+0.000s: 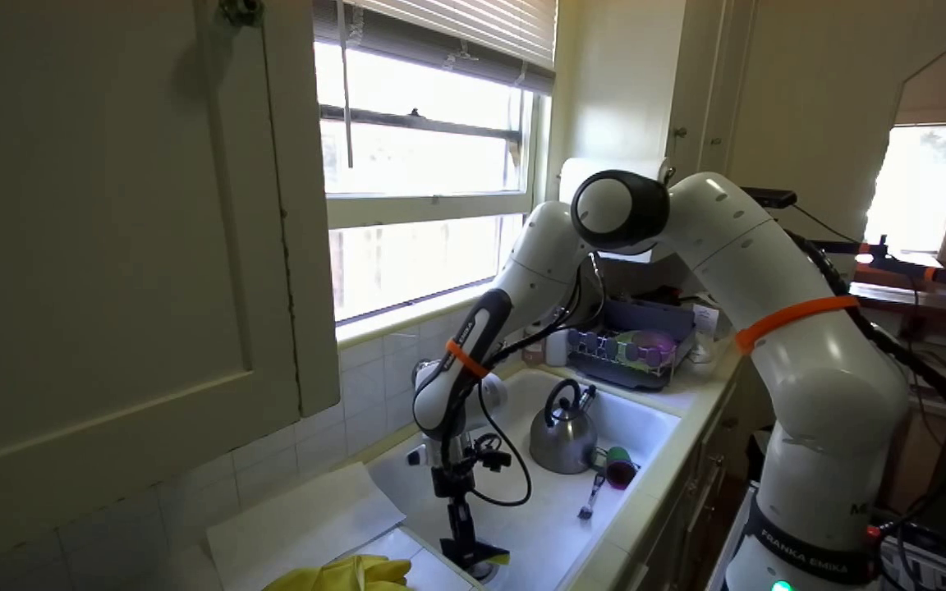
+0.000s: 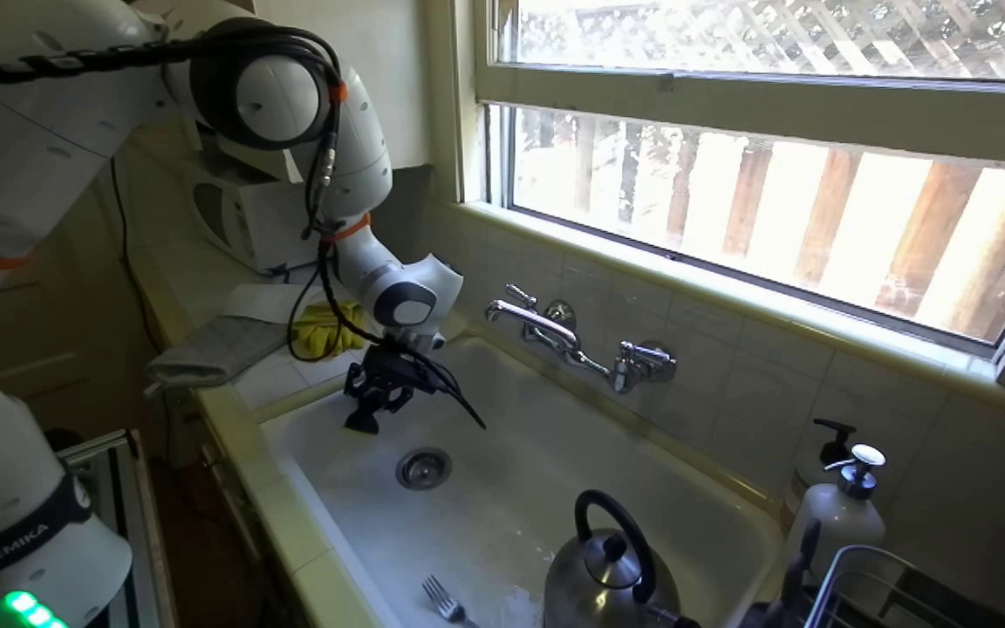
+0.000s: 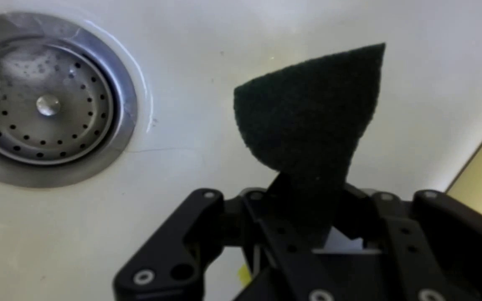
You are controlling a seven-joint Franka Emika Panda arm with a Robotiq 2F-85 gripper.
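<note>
My gripper (image 3: 314, 190) is shut on a sponge (image 3: 312, 104), whose dark green scouring face fans out beyond the fingertips in the wrist view. A yellow edge of the sponge (image 1: 499, 558) shows in an exterior view. Pointing down, the gripper (image 2: 383, 399) hangs inside the white sink (image 2: 502, 488), near its end by the counter. To the left of the sponge in the wrist view lies the metal drain (image 3: 48, 104). The sponge seems to be held above the basin floor; the exact gap cannot be judged. The fingers hide its pinched middle.
A steel kettle (image 1: 563, 439), a fork (image 2: 444, 599) and a green and red cup (image 1: 619, 468) are in the sink. The faucet (image 2: 546, 330) juts from the wall. Yellow gloves (image 2: 325, 330) lie on the counter. A dish rack (image 1: 625, 353) and soap bottle (image 2: 834, 519) stand beyond.
</note>
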